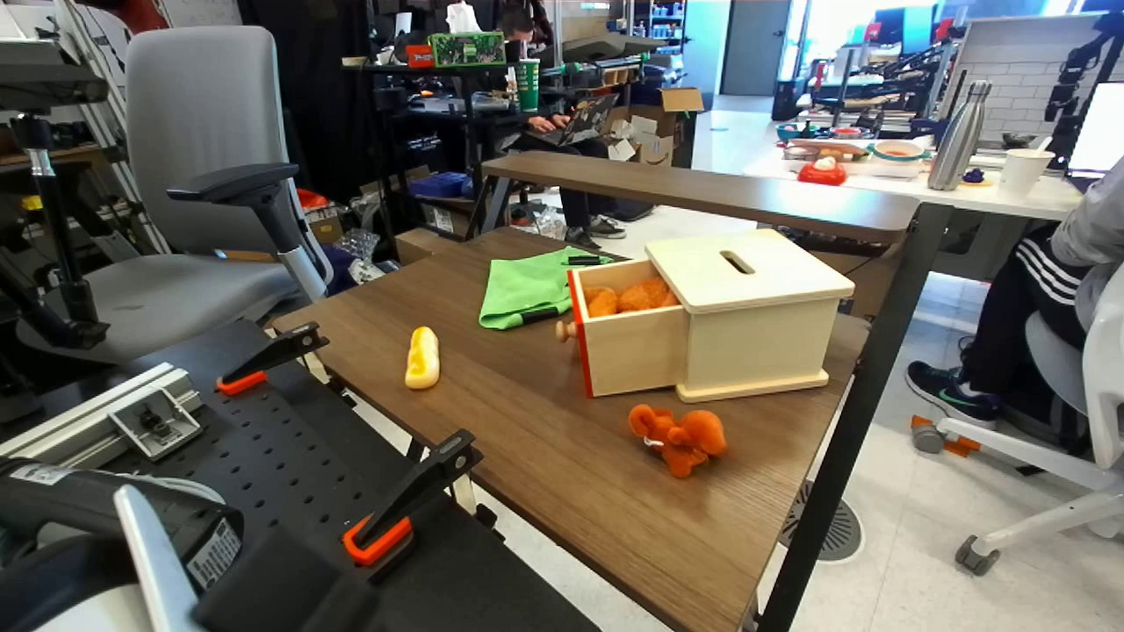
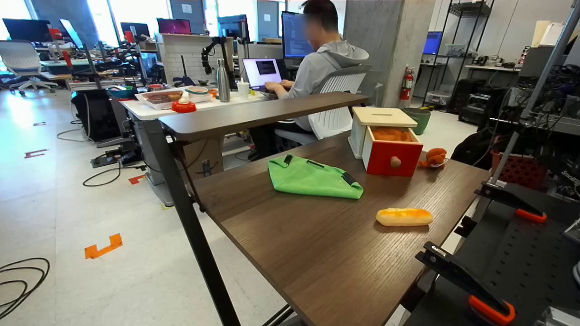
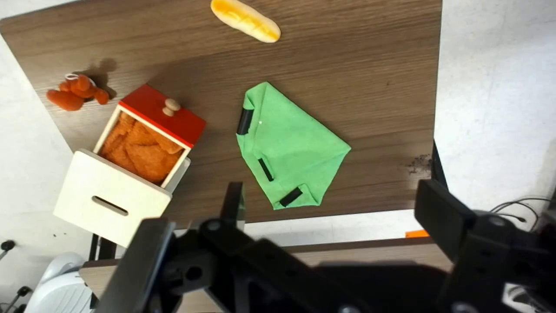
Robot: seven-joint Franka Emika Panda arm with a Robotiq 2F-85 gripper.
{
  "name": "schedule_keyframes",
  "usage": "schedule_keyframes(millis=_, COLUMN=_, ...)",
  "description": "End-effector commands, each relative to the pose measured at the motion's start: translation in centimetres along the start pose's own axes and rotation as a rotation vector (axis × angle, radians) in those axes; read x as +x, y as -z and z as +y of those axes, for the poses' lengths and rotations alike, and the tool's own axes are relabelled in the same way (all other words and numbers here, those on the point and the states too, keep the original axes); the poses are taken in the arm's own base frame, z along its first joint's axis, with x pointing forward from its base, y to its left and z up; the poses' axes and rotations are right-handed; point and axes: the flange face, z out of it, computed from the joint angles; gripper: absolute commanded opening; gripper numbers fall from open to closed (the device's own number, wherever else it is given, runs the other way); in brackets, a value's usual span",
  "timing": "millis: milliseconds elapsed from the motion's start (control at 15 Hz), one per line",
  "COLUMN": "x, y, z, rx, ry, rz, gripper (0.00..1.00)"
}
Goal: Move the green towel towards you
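The green towel (image 1: 525, 285) lies flat and rumpled on the brown table (image 1: 518, 439), beside the pale wooden box. It also shows in an exterior view (image 2: 312, 179) and in the wrist view (image 3: 291, 143), with black strips along its folded edges. My gripper (image 3: 332, 191) is open, its two black fingers wide apart with nothing between them. In the wrist view the towel lies ahead of the fingers, and the gripper is above the table, not touching it. The gripper's fingers do not show in either exterior view.
The pale wooden box (image 1: 764, 325) has its red-fronted drawer (image 2: 392, 156) open with orange soft stuff inside. An orange plush toy (image 1: 680, 437) and a yellow bread-like object (image 2: 404, 217) lie on the table. A raised shelf (image 2: 272, 113) runs along the table's far side. Clamps (image 1: 408, 500) edge the black board.
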Motion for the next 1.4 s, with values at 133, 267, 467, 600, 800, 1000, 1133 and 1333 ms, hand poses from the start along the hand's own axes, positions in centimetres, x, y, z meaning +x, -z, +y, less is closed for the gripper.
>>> schedule_keyframes(millis=133, x=4.5, y=-5.2, z=0.9, rx=0.059, ry=-0.003, rz=-0.015, gripper=1.0)
schedule_keyframes(millis=267, x=5.8, y=-7.5, z=1.6, rx=0.075, ry=0.009, rz=-0.057, gripper=1.0)
schedule_keyframes(millis=467, x=7.0, y=-10.7, z=2.7, rx=0.077, ry=0.023, rz=-0.088, gripper=1.0)
schedule_keyframes(millis=600, x=7.7, y=-12.8, z=3.4, rx=0.077, ry=0.024, rz=-0.09, gripper=1.0)
schedule_keyframes(millis=800, x=9.0, y=-15.5, z=3.8, rx=0.084, ry=0.009, rz=-0.095, gripper=1.0)
schedule_keyframes(millis=1000, x=10.2, y=-18.6, z=3.6, rx=0.105, ry=-0.006, rz=-0.095, gripper=1.0)
schedule_keyframes(millis=1133, x=10.6, y=-20.5, z=3.4, rx=0.113, ry=-0.006, rz=-0.111, gripper=1.0)
schedule_keyframes(millis=1333, x=10.9, y=-23.1, z=3.4, rx=0.126, ry=-0.015, rz=-0.146, gripper=1.0)
